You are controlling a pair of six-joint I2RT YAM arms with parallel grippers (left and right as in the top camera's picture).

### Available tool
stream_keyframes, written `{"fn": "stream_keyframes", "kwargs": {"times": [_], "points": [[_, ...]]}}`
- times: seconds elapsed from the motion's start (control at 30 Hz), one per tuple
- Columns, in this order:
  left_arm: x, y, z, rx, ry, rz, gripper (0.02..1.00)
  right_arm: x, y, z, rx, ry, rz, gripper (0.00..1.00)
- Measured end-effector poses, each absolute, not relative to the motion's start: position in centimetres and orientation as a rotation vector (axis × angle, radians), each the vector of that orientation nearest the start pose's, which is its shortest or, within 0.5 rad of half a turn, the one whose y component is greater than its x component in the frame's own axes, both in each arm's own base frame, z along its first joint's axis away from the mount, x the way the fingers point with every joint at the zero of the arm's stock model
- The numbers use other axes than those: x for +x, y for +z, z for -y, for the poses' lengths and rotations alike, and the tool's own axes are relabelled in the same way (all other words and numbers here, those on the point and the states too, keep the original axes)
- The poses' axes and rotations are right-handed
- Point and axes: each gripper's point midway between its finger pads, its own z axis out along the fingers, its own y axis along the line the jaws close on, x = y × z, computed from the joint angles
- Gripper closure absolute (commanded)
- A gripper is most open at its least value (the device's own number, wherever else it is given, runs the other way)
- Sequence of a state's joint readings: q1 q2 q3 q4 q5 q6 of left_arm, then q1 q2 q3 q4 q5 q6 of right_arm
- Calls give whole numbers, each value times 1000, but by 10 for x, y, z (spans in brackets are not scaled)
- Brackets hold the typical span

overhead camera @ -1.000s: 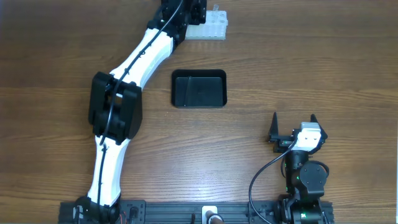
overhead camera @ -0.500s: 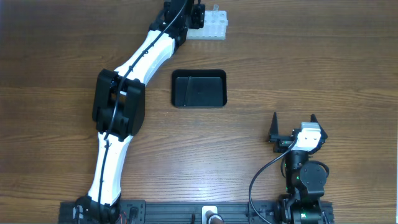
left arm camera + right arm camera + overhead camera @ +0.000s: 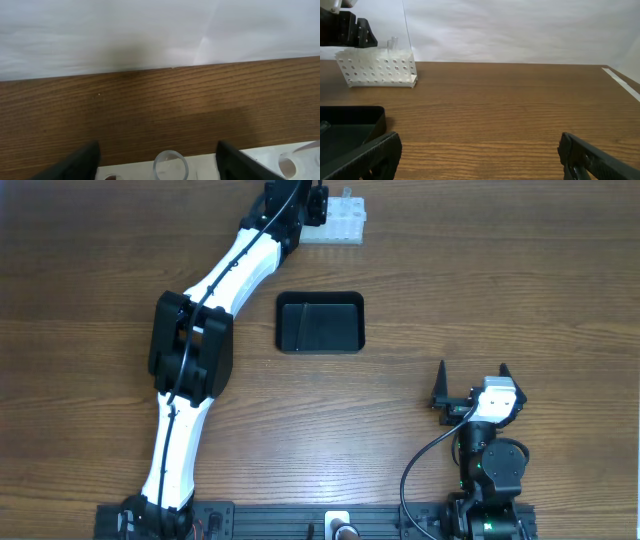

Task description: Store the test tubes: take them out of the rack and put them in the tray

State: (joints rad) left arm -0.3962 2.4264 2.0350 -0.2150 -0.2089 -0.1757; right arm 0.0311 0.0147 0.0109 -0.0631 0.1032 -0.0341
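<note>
At the table's far edge stands a white perforated test tube rack [image 3: 338, 223], also in the right wrist view [image 3: 377, 70] with one clear tube [image 3: 393, 43] sticking up from it. My left gripper [image 3: 316, 204] hovers over the rack's left end, open, its fingers on either side of a tube's round mouth [image 3: 170, 166] without touching it. The black tray [image 3: 320, 322] lies mid-table, and a clear tube [image 3: 324, 125] shows at its edge. My right gripper [image 3: 473, 370] rests open and holds nothing near the right arm's base [image 3: 479, 142].
A white wall [image 3: 150, 30] rises right behind the rack at the table's far edge. The left arm [image 3: 215, 290] stretches diagonally across the table's left half. Bare wood [image 3: 500, 290] spreads right of the tray and rack.
The left arm's elbow has shifted slightly up and right, bringing its gripper a little closer over the rack. The right arm has stayed still.
</note>
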Motion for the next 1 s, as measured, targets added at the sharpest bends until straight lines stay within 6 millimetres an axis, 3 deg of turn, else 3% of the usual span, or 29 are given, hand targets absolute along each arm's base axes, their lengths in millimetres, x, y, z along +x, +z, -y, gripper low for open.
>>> {"fn": "stream_keyframes", "kwargs": {"times": [0.1,0.4,0.6,1.0], "points": [[630,111,224,124,-97,-2160,549,246,160,10,25,-87,-1638,9],[630,111,225,128,-95,-2157,737,246,160,10,25,-87,-1638,7],[630,111,225,128,-97,-2156,915,246,160,10,25,-87,-1638,9],[631,112,225,130,-96,-2151,978,246,160,10,25,-87,-1638,9]]}}
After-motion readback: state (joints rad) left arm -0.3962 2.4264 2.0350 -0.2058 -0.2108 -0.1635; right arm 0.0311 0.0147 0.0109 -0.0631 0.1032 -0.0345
